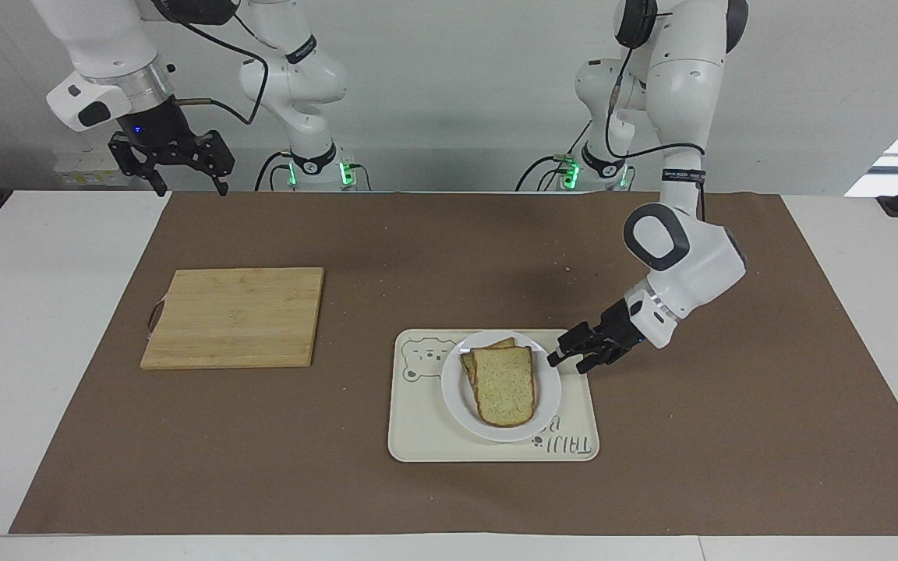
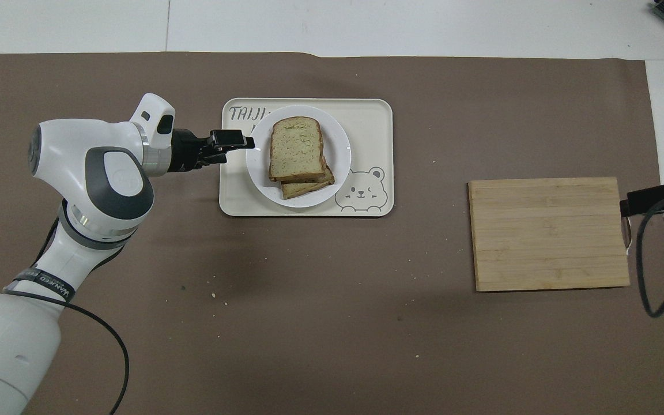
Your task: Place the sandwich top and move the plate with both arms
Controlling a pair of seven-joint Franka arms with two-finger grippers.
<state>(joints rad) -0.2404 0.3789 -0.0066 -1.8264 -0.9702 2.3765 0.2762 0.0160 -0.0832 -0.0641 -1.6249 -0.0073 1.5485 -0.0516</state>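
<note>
The small white plate [image 1: 454, 393] [image 2: 340, 151] rests on the cream tray. It carries the sandwich top [image 1: 505, 386] [image 2: 296, 151], a pale speckled slice lying on a lower slice whose corner sticks out toward the robots. My left gripper [image 1: 567, 363] [image 2: 238, 148] is open and low over the tray's edge. It sits just beside the plate's rim, on the side toward the left arm's end of the table, and holds nothing. My right gripper [image 1: 181, 185] [image 2: 655, 199] is open and empty. It waits raised at the right arm's end, about midway between the table's front and back.
The cream tray [image 1: 426, 440] [image 2: 366, 115] with a bear drawing lies on the brown mat. A wooden cutting board [image 1: 235, 315] [image 2: 548, 233] lies bare toward the right arm's end. A few crumbs dot the mat.
</note>
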